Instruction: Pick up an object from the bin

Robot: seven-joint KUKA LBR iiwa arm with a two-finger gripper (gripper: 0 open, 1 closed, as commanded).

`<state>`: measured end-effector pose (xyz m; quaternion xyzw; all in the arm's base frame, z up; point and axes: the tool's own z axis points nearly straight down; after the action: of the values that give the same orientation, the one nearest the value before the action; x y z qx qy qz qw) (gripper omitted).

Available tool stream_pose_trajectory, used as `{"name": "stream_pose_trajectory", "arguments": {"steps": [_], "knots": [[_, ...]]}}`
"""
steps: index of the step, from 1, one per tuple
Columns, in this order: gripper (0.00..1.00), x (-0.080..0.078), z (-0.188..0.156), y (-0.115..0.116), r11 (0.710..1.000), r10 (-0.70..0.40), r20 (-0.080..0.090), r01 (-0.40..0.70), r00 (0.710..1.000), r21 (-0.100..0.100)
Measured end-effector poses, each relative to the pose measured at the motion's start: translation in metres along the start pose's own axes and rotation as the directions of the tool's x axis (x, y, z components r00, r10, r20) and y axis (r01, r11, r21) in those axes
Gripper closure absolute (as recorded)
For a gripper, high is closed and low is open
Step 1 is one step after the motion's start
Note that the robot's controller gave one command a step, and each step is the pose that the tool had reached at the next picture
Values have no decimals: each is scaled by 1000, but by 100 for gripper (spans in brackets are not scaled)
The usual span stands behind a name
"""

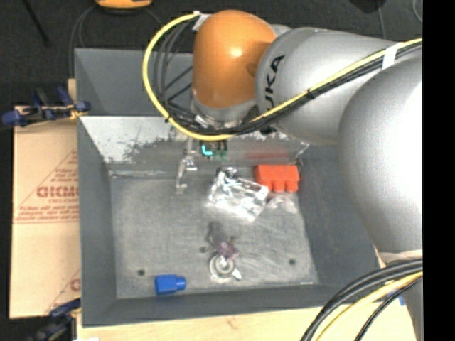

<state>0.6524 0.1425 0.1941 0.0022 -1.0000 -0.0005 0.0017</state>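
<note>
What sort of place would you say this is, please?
Probably a robotics lab's bin-picking test cell: a silver robot arm hangs over a grey metal bin of loose things, like an orange block and a blue cap.

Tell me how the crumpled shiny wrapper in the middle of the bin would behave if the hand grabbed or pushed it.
The crumpled silvery wrapper looks thin and heavily creased, so it is probably light and floppy and would crush rather than keep its shape. Its glossy surface suggests it may slip. It lies close beside the orange block, so a push might nudge that too.
</note>
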Motion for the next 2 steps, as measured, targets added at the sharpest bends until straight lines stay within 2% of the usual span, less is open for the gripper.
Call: {"name": "stream_pose_trajectory", "arguments": {"steps": [1,2], "knots": [[0,0,111,-110,968,-252,12,252,968,3],[0,3,92,-177,973,-229,6,229,973,4]]}}
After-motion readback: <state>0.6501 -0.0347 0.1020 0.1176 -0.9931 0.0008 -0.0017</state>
